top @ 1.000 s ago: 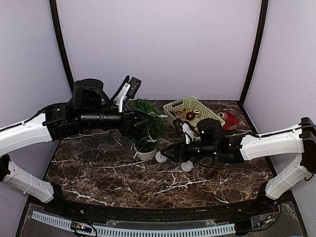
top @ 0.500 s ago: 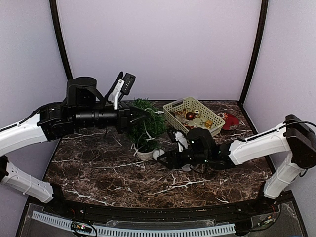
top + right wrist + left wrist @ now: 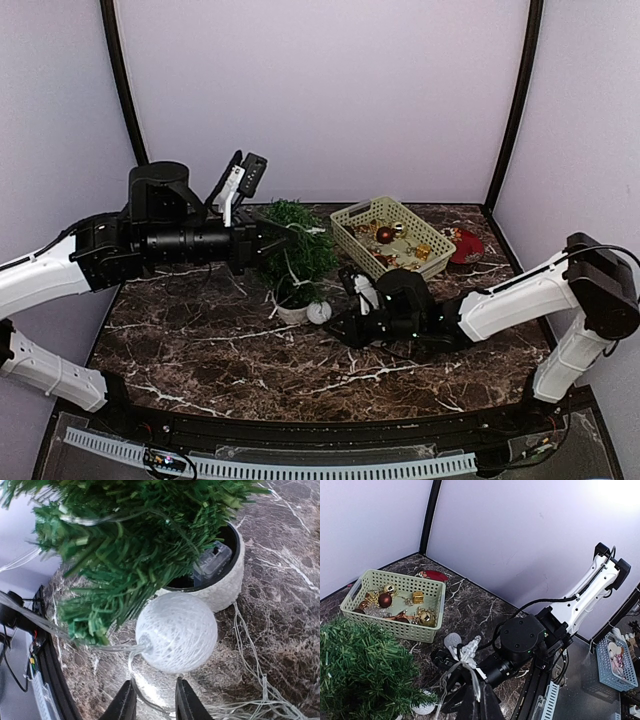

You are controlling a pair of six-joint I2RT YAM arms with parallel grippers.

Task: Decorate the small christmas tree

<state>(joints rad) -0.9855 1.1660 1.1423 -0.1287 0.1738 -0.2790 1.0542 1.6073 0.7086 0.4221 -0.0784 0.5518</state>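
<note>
The small christmas tree (image 3: 297,248) stands mid-table in its white pot (image 3: 293,312). My left gripper (image 3: 288,238) is at the tree's upper left side, shut on a clear light string (image 3: 468,652) that trails down from its fingers (image 3: 487,707). My right gripper (image 3: 342,322) hovers low over the table just right of the pot. In the right wrist view its jaws (image 3: 155,702) stand narrow around a thin wire, with a blurred white light ball beyond them. A second white ball (image 3: 177,632) rests against the pot (image 3: 227,587), under the branches (image 3: 130,540).
A pale green basket (image 3: 352,214) of gold and red ornaments stands behind the right arm, with a red ornament (image 3: 466,246) beside it. Thin wires (image 3: 250,645) lie loose on the marble. A clear battery box (image 3: 212,560) sits in the pot.
My right arm has sunk lower beside the pot and its jaws have narrowed around a thin wire. The left arm has drawn back a little to the left.
</note>
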